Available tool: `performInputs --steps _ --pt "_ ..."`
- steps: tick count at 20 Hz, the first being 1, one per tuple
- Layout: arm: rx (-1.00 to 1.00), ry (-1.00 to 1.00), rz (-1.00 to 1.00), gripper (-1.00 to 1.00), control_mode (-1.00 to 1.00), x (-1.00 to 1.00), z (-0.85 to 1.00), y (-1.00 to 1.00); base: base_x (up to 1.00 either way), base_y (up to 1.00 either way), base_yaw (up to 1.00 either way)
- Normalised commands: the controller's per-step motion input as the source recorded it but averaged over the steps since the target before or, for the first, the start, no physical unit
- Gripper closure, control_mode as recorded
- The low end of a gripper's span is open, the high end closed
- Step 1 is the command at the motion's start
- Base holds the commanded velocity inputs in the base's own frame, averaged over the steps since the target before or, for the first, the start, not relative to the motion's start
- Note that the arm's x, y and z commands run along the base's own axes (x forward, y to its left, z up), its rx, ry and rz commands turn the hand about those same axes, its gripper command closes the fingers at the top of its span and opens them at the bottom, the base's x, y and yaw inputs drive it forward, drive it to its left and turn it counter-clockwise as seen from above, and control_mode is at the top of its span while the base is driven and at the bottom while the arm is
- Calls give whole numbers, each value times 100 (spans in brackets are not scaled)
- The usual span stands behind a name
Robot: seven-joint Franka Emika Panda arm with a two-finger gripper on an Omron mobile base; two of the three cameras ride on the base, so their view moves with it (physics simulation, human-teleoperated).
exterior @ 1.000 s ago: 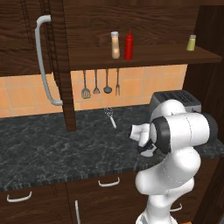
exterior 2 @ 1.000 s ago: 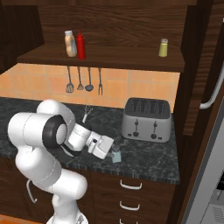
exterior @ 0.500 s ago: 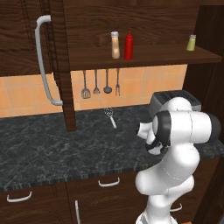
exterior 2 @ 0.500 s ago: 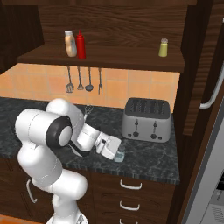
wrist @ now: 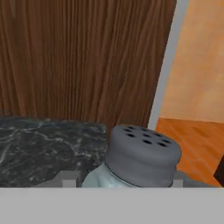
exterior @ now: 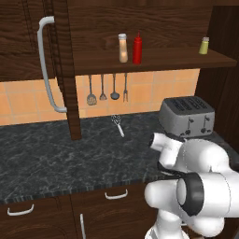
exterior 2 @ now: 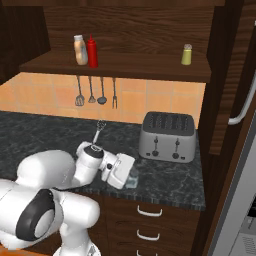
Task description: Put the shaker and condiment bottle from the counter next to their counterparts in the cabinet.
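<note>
The gripper [exterior 2: 131,176] sits low over the front edge of the counter [exterior: 56,158], its white hand reaching toward the toaster side, and the shaker [wrist: 138,159] stands right between its jaws. Seen from the hand, the shaker's dark grey cap with its ring of small holes fills the near middle, with the pale blue-grey translucent body just below it; the long axis is upright, slightly tilted in that rolled view, so the jaws bracket it from the sides rather than from above. The jaws stand partly closed around the body; whether they already press on it cannot be told. From the right side the shaker [exterior 2: 132,180] shows as a small glassy patch beside the hand, resting on black stone veined with grey. The toaster [exterior 2: 167,135], brushed metal with dark slots, stands just behind. Judged from the task, the coming lift must carry the shaker up and to the right end of the shelf in the cabinet [exterior: 154,59], where the yellow-green shaker [exterior 2: 186,54] with its silver top stands alone. At the shelf's other end the peach-orange bottle [exterior: 123,48] already stands touching or nearly touching the red squeeze bottle [exterior: 137,48]. The shelf is dark grained wood.
</note>
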Motion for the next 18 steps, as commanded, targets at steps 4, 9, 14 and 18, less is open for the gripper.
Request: performInputs --steps 4,9,14,18 --pt "-1 -20 16 100 -100 -44 80 27 0 0 0" --pt "-7 -19 15 100 -100 -40 82 37 0 0 0" --pt "-15 -13 7 100 -100 -32 90 37 0 0 0" --pt "-20 3 2 100 -100 8 97 50 0 0 0"
